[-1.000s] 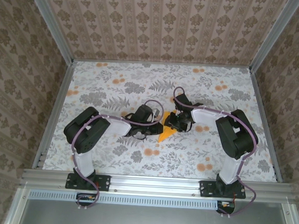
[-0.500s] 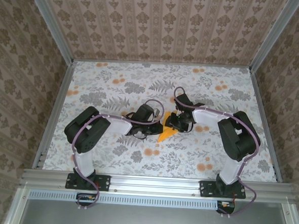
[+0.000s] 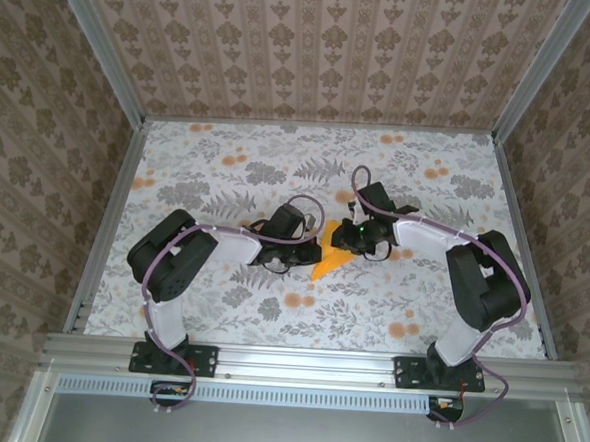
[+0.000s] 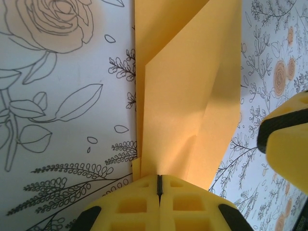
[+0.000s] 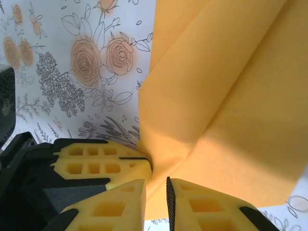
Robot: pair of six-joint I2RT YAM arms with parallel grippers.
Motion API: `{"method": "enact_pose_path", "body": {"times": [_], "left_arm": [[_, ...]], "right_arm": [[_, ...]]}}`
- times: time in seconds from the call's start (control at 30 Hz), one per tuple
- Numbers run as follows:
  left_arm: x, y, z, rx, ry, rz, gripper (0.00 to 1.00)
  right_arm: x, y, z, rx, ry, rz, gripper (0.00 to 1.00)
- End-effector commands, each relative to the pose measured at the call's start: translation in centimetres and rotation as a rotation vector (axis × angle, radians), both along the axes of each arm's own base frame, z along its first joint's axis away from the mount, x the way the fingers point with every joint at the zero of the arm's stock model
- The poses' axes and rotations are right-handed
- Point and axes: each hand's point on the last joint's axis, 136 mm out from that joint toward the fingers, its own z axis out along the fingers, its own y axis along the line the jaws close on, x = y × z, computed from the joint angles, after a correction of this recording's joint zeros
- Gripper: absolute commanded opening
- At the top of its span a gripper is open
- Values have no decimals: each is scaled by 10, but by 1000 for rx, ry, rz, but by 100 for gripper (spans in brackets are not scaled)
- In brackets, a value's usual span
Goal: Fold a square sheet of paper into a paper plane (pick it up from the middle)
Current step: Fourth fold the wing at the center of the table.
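The orange-yellow paper lies mid-table between both grippers, folded into a narrow pointed shape with its tip toward the near edge. In the left wrist view the folded paper runs upward from my left gripper, whose jaws are shut on its lower edge. My left gripper meets the paper from the left. My right gripper comes in from the right. Its jaws stand a small gap apart, with the creased paper just beyond the gap.
The floral table cover spreads all around. The left gripper's fingers sit right beside my right jaws, and a right finger shows at the edge of the left wrist view. Metal rails and patterned walls enclose the table.
The right arm's elbow has swung right and its wrist has shifted slightly back and right. The left arm and the paper have stayed nearly still.
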Motion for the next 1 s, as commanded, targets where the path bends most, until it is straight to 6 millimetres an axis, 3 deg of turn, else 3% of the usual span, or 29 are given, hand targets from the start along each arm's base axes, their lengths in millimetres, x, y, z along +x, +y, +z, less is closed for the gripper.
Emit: {"method": "enact_pose_path", "body": {"times": [0.0, 0.27, 0.57, 0.8, 0.97], "left_arm": [[-21, 24, -37, 146, 94, -14, 4], [-23, 20, -37, 146, 90, -47, 2], [-24, 18, -34, 144, 75, -87, 2], [-17, 13, -18, 110, 39, -108, 4], [-3, 10, 11, 43, -33, -79, 7]], "right_arm": [[6, 12, -3, 58, -17, 44, 18], [10, 15, -19, 38, 27, 49, 16], [8, -9, -43, -97, 66, -19, 15], [-1, -18, -56, -117, 100, -62, 15], [-6, -22, -61, -122, 116, -88, 15]]}}
